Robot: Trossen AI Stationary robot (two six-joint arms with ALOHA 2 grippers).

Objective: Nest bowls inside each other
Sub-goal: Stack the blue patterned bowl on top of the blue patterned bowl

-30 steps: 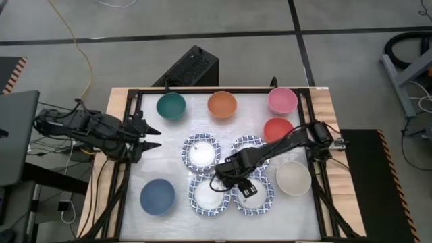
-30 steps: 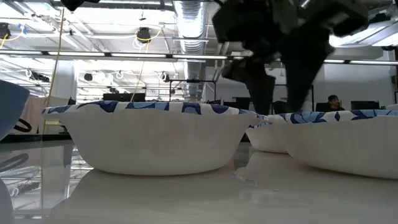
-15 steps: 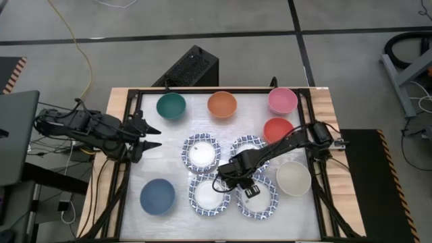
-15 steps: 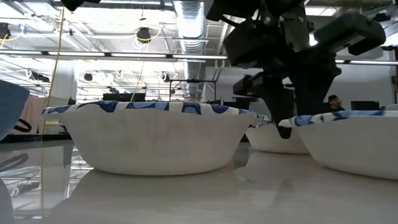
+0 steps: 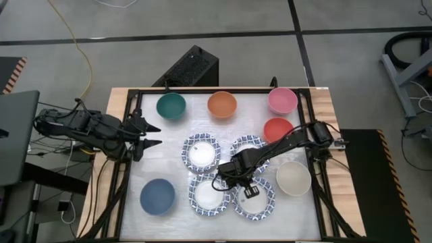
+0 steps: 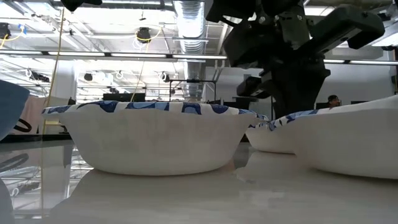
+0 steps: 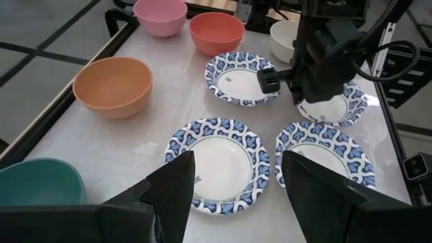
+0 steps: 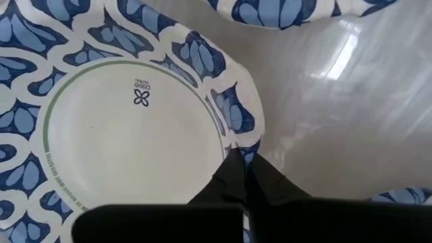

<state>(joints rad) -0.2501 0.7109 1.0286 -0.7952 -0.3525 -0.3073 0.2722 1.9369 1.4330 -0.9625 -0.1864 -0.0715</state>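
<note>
far edge of table (image 5: pixel 172 154): three bowls (image 5: pixel 222 104) in a row, a fourth (image 5: pixel 277 129) just nearer at right. middle: four bowls (image 5: pixel 201 152) in a square. near left corner: one bowl (image 5: pixel 157 196). right side: one bowl (image 5: pixel 293 178).

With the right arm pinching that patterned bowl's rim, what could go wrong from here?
The right gripper has its jaws shut on only the thin rim of the front-right patterned bowl, which already tilts in the low view, so it may slip or crease. The neighbouring patterned bowl sits close and could get knocked during the lift.
</note>
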